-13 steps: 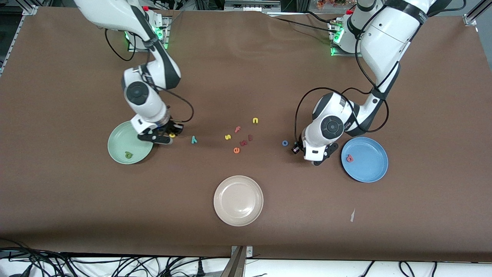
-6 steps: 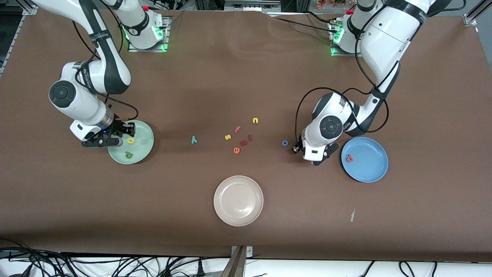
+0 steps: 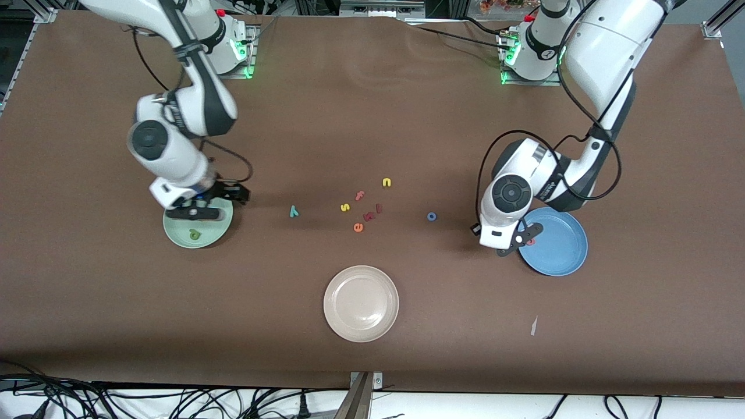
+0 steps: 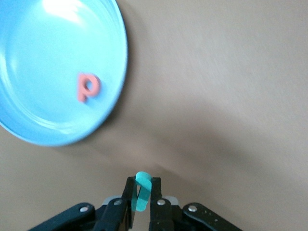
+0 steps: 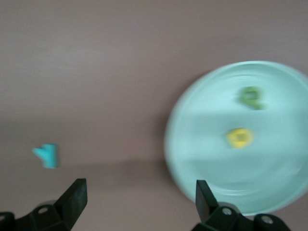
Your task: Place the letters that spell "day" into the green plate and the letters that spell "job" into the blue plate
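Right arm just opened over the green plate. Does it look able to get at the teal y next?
Probably yes. The right gripper is open and empty over the green plate, and the teal y lies alone on bare table toward the middle, nothing between them.

A robotics laboratory. Two white industrial arms, the right arm [image 3: 174, 134] and the left arm [image 3: 588, 87], are bolted to metal base plates with green status lights [image 3: 247, 55] along the top of the frame. They stand on a large bench [image 3: 372, 116] covered in brown sheeting. Aluminium framing [image 3: 719, 20] shows at the upper corners, and loose black cables [image 3: 145, 401] lie along the bottom edge. Small foam letters [image 3: 361, 206] and plastic plates [image 3: 361, 302] serve as test props.
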